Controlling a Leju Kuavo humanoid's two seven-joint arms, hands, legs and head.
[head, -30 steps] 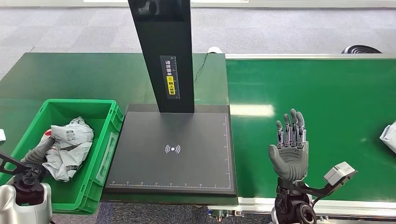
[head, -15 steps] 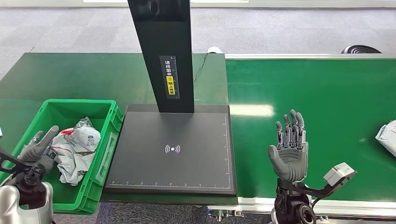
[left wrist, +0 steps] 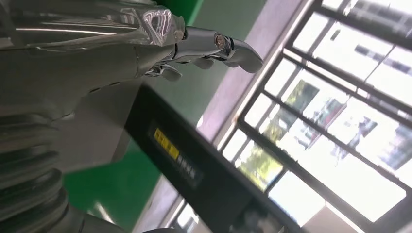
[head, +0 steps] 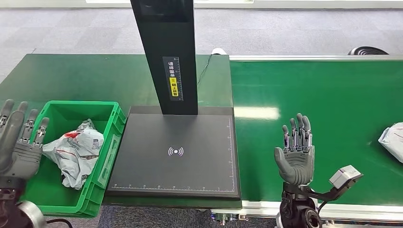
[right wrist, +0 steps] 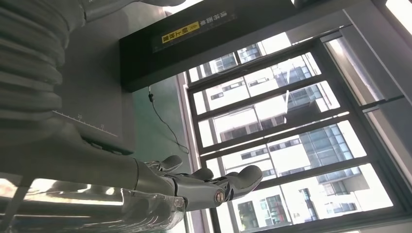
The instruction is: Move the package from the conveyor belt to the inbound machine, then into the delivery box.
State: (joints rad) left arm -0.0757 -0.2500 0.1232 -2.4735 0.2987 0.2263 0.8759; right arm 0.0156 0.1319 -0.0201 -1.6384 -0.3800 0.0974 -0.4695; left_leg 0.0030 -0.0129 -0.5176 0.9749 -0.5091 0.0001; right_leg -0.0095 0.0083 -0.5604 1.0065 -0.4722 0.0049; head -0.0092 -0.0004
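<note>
A crumpled white package point(head: 76, 151) lies inside the green delivery box point(head: 111, 140) at the left. My left hand point(head: 18, 141) is raised over the box's left rim, fingers spread, holding nothing, a little apart from the package. Its fingers point(left wrist: 214, 46) show stretched out in the left wrist view. The inbound machine point(head: 176, 154) is a black flat platform with a tall black post point(head: 167, 52). My right hand point(head: 295, 151) is upright above the green conveyor belt point(head: 332, 95), fingers point(right wrist: 214, 187) apart and empty. Another white package point(head: 392, 141) lies at the belt's right edge.
The box and the machine stand on a dark green table point(head: 81, 78). A metal rail point(head: 351, 208) runs along the belt's near edge. Grey carpet point(head: 71, 28) lies beyond the table. A thin cable point(head: 205, 66) trails behind the post.
My left hand has let go of the package, risen out of the box and spread its fingers. The package settled in the box. The package at the belt's right edge drifted left slightly.
</note>
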